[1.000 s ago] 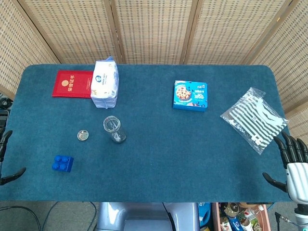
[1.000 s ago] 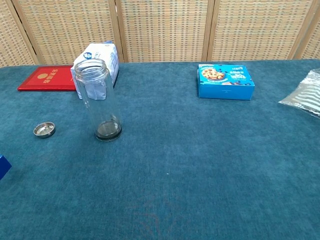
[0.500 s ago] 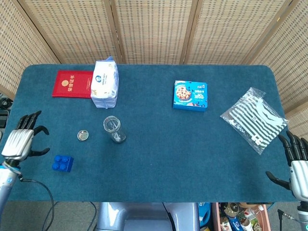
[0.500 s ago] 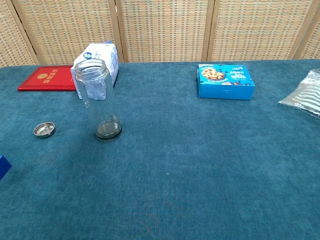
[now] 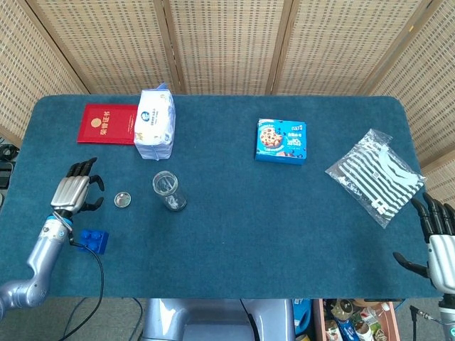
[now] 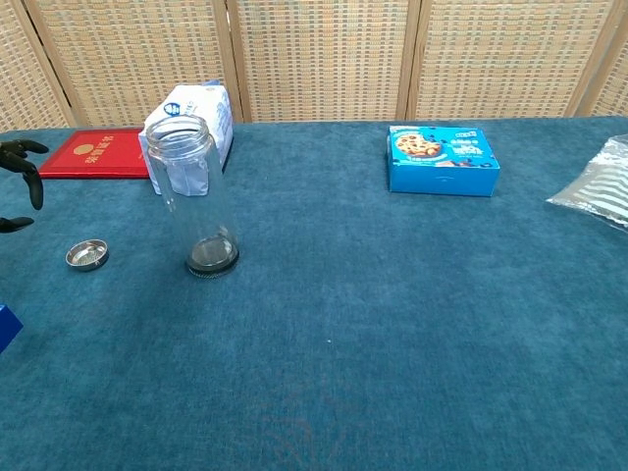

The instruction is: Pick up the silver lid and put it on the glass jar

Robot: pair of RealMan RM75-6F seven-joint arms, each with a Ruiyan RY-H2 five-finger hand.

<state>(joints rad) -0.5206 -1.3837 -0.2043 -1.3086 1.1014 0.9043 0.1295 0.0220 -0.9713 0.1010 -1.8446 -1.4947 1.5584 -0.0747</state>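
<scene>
Left hand (image 5: 73, 192) spread, empty — beside silver lid (image 5: 123, 200); glass jar (image 5: 168, 190) upright; right hand (image 5: 439, 241) open at table edge

- Just right of my left hand (image 5: 73, 193), whose shell looks like brushed metal with black fingers, the silver lid (image 5: 123, 200) is shiny metal.
- Beyond it, the glass jar (image 6: 193, 196) is clear and smooth.
- Under everything, I see the table (image 5: 234, 234) covered in matt, napped teal cloth.
- Near my right hand (image 5: 439, 246), the striped bag (image 5: 375, 174) is glossy, crinkled plastic.
</scene>
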